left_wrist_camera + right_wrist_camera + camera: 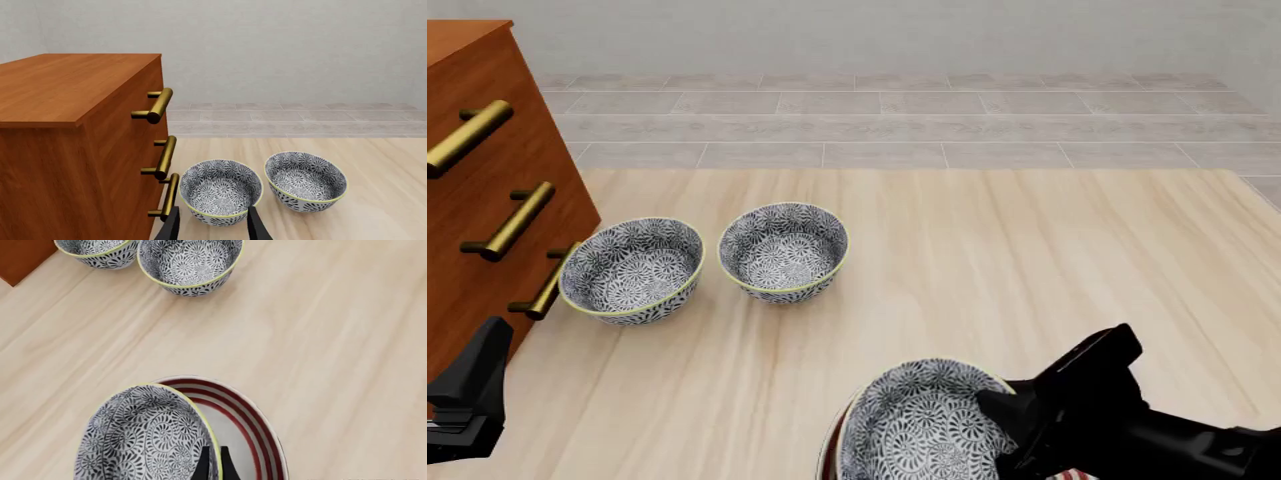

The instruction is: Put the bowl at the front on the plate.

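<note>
The bowl [918, 430], patterned dark grey and white with a yellow-green rim, sits at the front of the table, slightly tilted over the plate [250, 415]. The plate is white with red rings. Only its edge [827, 452] shows in the front view. My right gripper [213, 450] is shut on the bowl's rim [208, 432], one finger inside and one outside. Whether the bowl rests on the plate I cannot tell. My left gripper [214, 210] is open and holds nothing. It is low at the table's left [467, 395], facing the other bowls.
Two more bowls of the same pattern [631, 268] [783, 250] stand side by side at the left. A wooden drawer cabinet [481, 170] with brass handles [159, 106] stands right beside the left one. The tabletop [1028, 250] is light wood.
</note>
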Tool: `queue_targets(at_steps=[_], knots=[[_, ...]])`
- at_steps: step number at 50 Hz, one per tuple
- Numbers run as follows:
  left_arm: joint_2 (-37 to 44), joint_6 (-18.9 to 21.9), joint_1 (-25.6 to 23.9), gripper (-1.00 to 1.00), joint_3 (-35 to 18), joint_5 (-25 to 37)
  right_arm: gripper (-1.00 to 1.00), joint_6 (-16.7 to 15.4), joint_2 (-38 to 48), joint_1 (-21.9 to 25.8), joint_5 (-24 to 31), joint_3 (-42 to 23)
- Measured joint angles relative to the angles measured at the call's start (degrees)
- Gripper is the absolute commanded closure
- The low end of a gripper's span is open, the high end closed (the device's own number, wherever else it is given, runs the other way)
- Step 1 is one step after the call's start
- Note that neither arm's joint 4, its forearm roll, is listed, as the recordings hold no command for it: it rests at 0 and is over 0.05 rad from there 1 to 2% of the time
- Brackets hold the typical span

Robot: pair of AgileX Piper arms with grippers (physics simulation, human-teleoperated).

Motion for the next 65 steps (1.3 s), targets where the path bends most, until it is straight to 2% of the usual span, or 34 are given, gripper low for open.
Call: queue_targets(at_steps=[6, 7, 17, 43, 65], knots=[[0.0, 0.0, 0.0, -1.0, 0.0, 0.0, 1.0, -0.3, 1.4, -0.5, -1.6, 0.3], [0.0, 0.0, 0.0, -1.0, 0.0, 0.0, -1.0, -0.4, 1.6, -0.6, -1.8, 0.4], [0.0, 0.0, 0.0, -1.0, 0.0, 0.0, -1.0, -0.6, 0.8, -1.0, 0.2, 0.8], [0.0, 0.0, 0.0, -1.0, 0.0, 0.0, -1.0, -6.8, -15.0, -4.7, 19.0, -7.2], [0.0, 0.0, 0.0, -1.0, 0.0, 0.0, -1.0, -8.9, -25.7, -6.0, 27.5, -14.6]])
